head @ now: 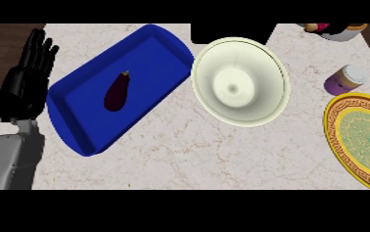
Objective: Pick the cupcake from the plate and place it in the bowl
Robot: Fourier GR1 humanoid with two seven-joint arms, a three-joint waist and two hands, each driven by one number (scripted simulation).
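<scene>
One blue tray (76, 123) is holding one eggplant (117, 92). One cream bowl (240, 81) is sitting empty. One plate (353, 135), cupcake not visible. Left hand (29, 74) is resting with straight fingers.

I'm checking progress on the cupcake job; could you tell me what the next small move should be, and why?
Probably bring the right hand into view toward the yellow patterned plate at the right edge. No cupcake shows on the part of it in view, the cream bowl holds nothing, and only the left hand shows, open and resting at the left edge.
</scene>
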